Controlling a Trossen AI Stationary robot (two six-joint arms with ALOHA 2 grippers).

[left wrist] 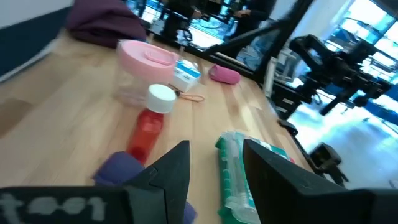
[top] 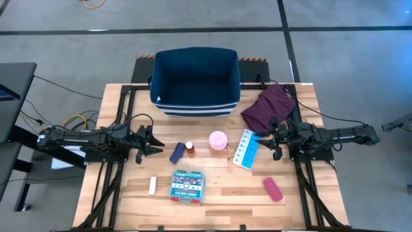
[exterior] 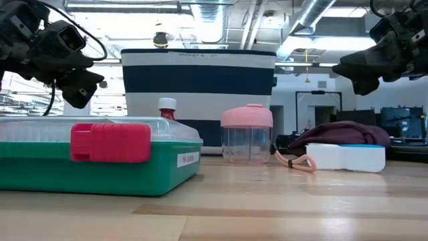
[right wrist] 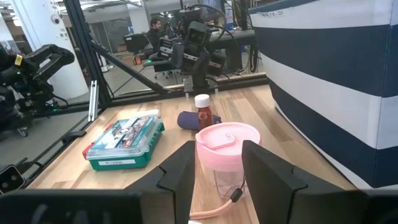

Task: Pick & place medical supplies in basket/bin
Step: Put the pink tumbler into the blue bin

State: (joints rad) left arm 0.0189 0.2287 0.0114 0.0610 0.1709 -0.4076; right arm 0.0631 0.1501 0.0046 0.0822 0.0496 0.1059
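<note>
Left hand (top: 153, 143) first: we hover it above the tabletop (top: 219, 193) with fingers parted and nothing between them, pointed toward the blue tube (top: 176, 153) and the white-capped red bottle (top: 189, 147) just beyond its tips. We judge the step in hand to be the approach for a first pick, since the navy bin (top: 196, 82) at the far edge looks empty. To do it well, we would lower the hand level, straddle the tube across its narrow width, and keep clear of the bottle just beside it so it does not topple.

Moving rightward, the white stick (top: 153, 185) and the teal first-aid box (top: 187, 185) lie nearer the front edge, the pink round tub (top: 218, 140) stands mid-table, and the light-blue pill strip (top: 245, 149) sits beside it. The pink oblong (top: 273, 189) rests toward the front right, and the maroon cloth (top: 269, 107) lies beside the bin.

Our right hand (top: 273, 140) hangs above the strip's far end, fingers apart and empty, its arm stretched low and level from the right side.
</note>
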